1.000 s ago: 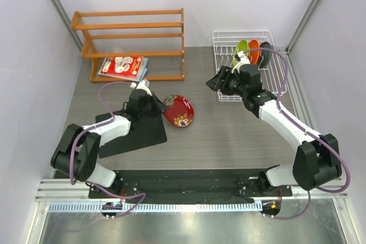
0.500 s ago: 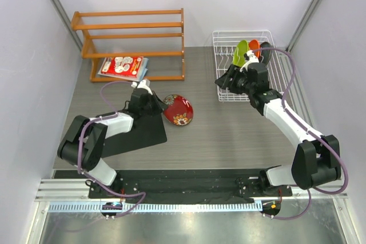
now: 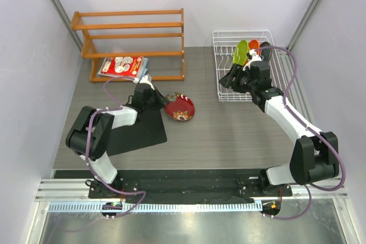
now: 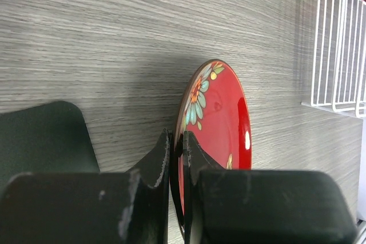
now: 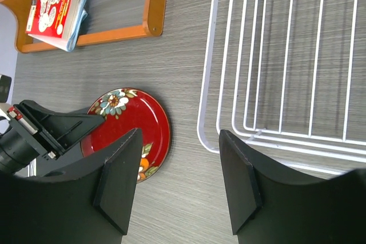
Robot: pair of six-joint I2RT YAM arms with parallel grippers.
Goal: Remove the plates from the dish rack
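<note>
My left gripper [image 3: 162, 100] is shut on the rim of the dark red flowered plate [image 3: 180, 107], which is held tilted low over the table to the left of the dish rack. In the left wrist view the fingers [image 4: 162, 151] pinch the red plate [image 4: 220, 118] edge-on. The white wire dish rack [image 3: 240, 31] stands at the back right. A lime green plate [image 3: 240, 52], an orange plate [image 3: 253, 50] and a dark teal plate [image 3: 265, 48] stand upright in it. My right gripper [image 3: 229, 78] hovers open and empty at the rack's front left corner [image 5: 205, 81].
An orange wooden shelf [image 3: 134, 38] stands at the back left with a red-and-white booklet [image 3: 122, 66] on its lowest level. A black mat [image 3: 134, 132] lies under the left arm. Grey walls close in both sides.
The right gripper has moved right and back, up to the rack's front. The left gripper has shifted slightly back with the red plate, which now looks more tilted.
</note>
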